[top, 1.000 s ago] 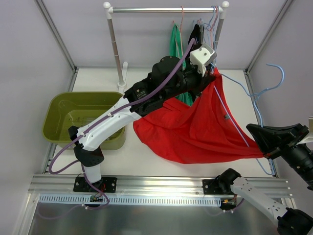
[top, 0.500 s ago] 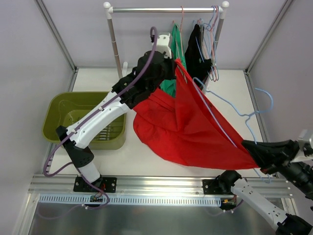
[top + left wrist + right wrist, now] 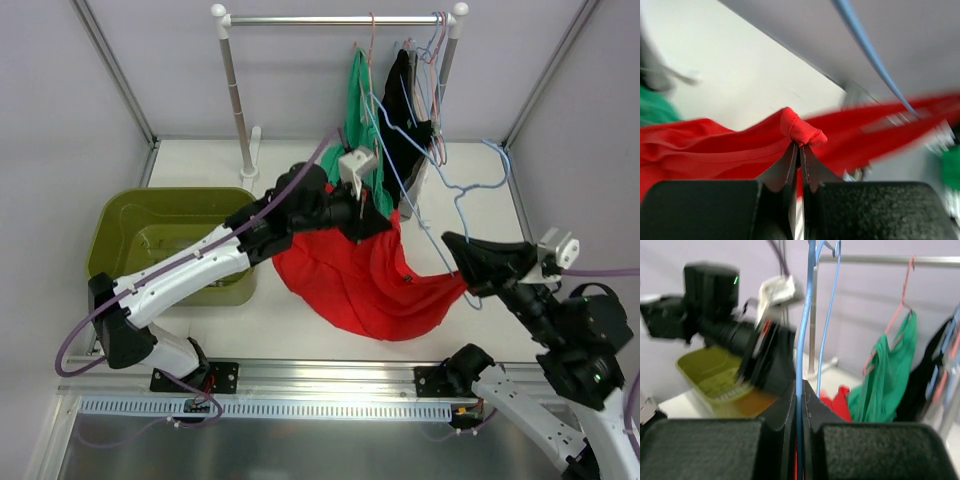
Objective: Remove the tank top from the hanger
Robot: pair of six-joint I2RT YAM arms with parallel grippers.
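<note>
From above, the red tank top (image 3: 365, 285) sags limp over the worktop (image 3: 190, 165), strung between the left pincer (image 3: 372, 215) and the blue hanger (image 3: 480, 186), which the right pincer (image 3: 452, 243) holds. The left wrist view shows jaws clamped on a bunched hem. The cloth looks light and floppy, best taken at a rolled edge. The right wrist view shows jaws shut on thin, likely slippery wire.

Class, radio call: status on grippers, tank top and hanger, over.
Left gripper shut on tank top edge. Right gripper shut on blue hanger. Tank top not clearly off hanger. Green garment close behind.
</note>
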